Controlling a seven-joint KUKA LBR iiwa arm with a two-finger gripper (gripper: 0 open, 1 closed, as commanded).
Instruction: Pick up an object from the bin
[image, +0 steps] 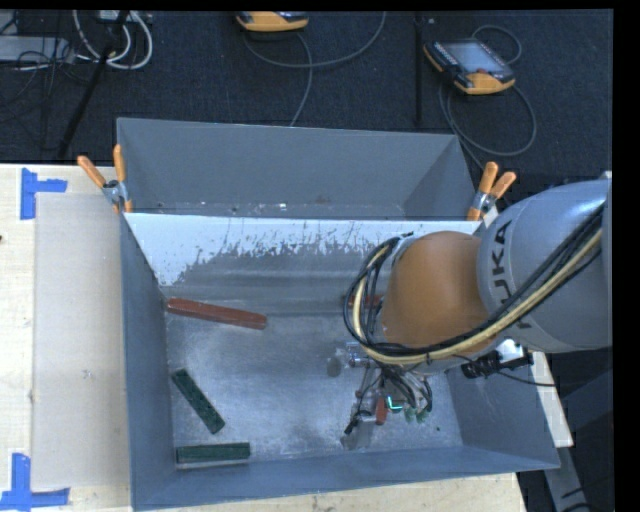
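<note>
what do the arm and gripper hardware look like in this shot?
The arm has a rounded silver-grey casing with dark KUKA lettering. A smooth orange-brown dome cover sits at the wrist, looped by black and pale yellow cables. The gripper is small, slim, dark metal.

**A:** What lies in the bin (290, 180)?

**B:** Three bars in plain view, on its floor, and red-brown pieces partly hidden by the arm. A brown bar (216, 314) lies near the far-left corner, almost parallel to the far wall. A green bar (197, 401) lies slantwise by the left wall, and a second green bar (213, 453) lies along the near wall, at the view's bottom, in the near-left corner. The two green ones are close but apart.

**A:** And the arm (550, 270)?

**B:** It comes in over the right rim, with an orange cover (430, 290) and looped cables (360, 310). The jaws hang low near the near wall, right of middle, well apart from the three bars in plain view. A small green light (392, 405) shows beside them.
</note>
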